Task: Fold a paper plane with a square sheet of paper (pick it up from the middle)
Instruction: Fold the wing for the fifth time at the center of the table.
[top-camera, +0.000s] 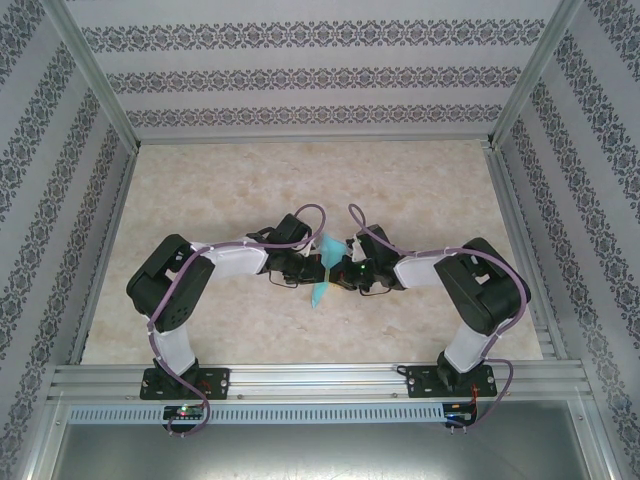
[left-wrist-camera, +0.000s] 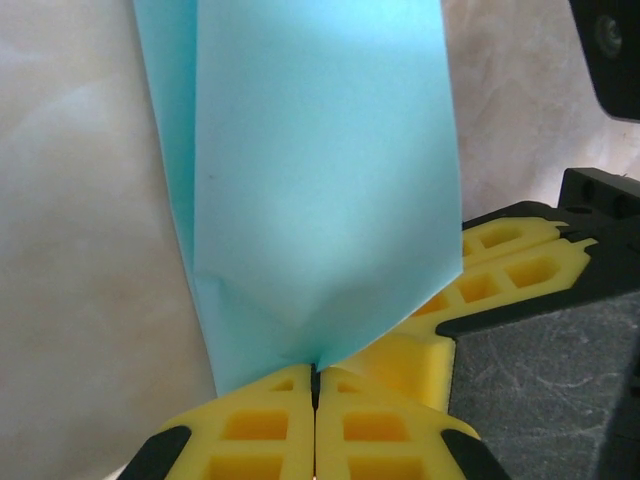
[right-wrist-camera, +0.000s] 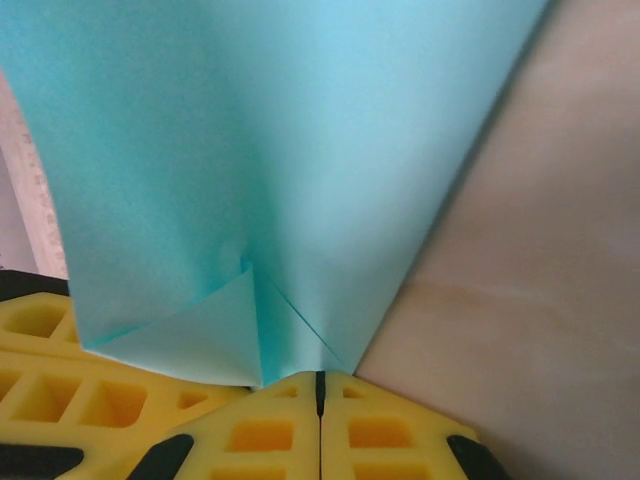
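At mid-table, left pincer: jaws pressed together, clamped on the paper plane.
Left pincer up close: its yellow tips meet flat, and the paper's lower corner is nipped in the seam between them.
Right pincer: closed on the same paper from the opposite side.
Right pincer up close: its tips are together, and the paper's folded point is pinched where they meet.
Pincers to each other: they meet tip to tip. The right one's yellow fingers lie just beside the paper in the left wrist view. The left one's fingers lie under the paper's lower left edge in the right wrist view.
Paper plane, left wrist view: turquoise and layered, with one panel overlapping another along a long edge at the left.
Paper plane, right wrist view: a small triangular flap and a slanting crease sit just above the tips.
Paper plane from above: narrow, held between the two wrists, with its pointed end toward the near edge. Whether it touches the table cannot be told.
Arms: both bend inward from their bases on the near frame rail, roughly mirroring each other.
Cables: purple loops arch over both wrists.
Table: pale marbled surface.
Walls: striped patterned paper on three sides.
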